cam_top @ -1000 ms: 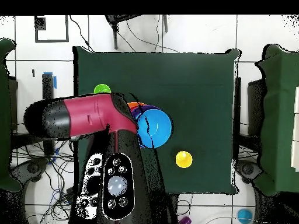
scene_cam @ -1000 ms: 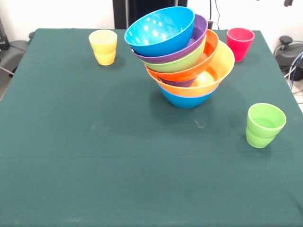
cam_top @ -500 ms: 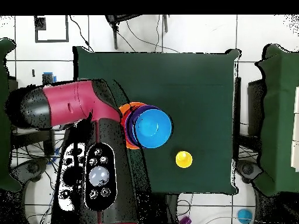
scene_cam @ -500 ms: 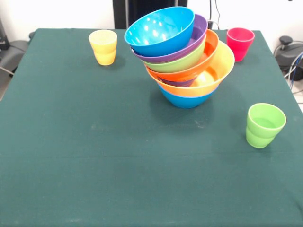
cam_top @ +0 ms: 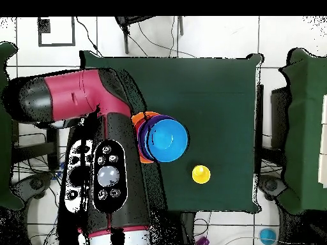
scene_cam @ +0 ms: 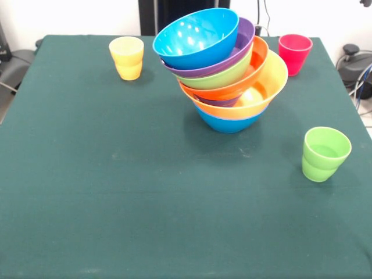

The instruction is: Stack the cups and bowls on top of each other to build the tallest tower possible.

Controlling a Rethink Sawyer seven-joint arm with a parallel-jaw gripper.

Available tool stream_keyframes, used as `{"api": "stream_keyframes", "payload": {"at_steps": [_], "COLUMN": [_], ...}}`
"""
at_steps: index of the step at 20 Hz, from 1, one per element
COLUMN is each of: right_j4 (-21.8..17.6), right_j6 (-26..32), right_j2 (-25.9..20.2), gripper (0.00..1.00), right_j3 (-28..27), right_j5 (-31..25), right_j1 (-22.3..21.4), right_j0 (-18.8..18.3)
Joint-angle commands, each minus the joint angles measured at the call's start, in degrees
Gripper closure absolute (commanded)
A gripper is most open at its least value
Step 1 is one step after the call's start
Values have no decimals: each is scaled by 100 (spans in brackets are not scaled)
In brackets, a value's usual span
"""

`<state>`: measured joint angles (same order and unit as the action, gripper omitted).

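The tower (scene_cam: 224, 72) is a leaning pile of nested bowls at the table's far middle. A blue bowl (scene_cam: 195, 38) sits on top. Below it come purple (scene_cam: 246, 30), lime green (scene_cam: 228, 75), orange-red (scene_cam: 260, 53), yellow-orange (scene_cam: 274, 77) and blue (scene_cam: 226, 123) bowls. Three cups stand apart: yellow (scene_cam: 127, 57), red-pink (scene_cam: 294, 52), light green (scene_cam: 324, 153). Overhead, the tower (cam_top: 163, 139) and the yellow cup (cam_top: 200, 173) show; the arm (cam_top: 108, 172) hides the other cups. A dark bit of the gripper (scene_cam: 366, 3) shows at the front view's top right corner.
The dark green cloth (scene_cam: 116, 192) covers the table. Cables and a black device (scene_cam: 354, 64) lie off its right edge in the front view. Overhead, the red and black arm overhangs the table's left side beside the tower.
Overhead, the arm has swung left, off the tower, and now overhangs the table's left edge. The dark bit in the front view shifted right. Bowls and cups have not moved.
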<state>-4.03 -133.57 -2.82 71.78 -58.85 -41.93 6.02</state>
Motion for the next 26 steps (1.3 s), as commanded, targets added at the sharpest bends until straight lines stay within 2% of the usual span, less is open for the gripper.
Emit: {"api": "stream_keyframes", "payload": {"at_steps": [1,19,26], "right_j4": [-185,-85,-118], "right_j6": [-372,-129,-265], "right_j2": [-98,-4,101], "gripper": [0,0,0], "right_j3": [-395,-286,26], "right_j5": [-414,-260,123], "right_j1": [743,758,795], "right_j0": [-68,-129,-86]}}
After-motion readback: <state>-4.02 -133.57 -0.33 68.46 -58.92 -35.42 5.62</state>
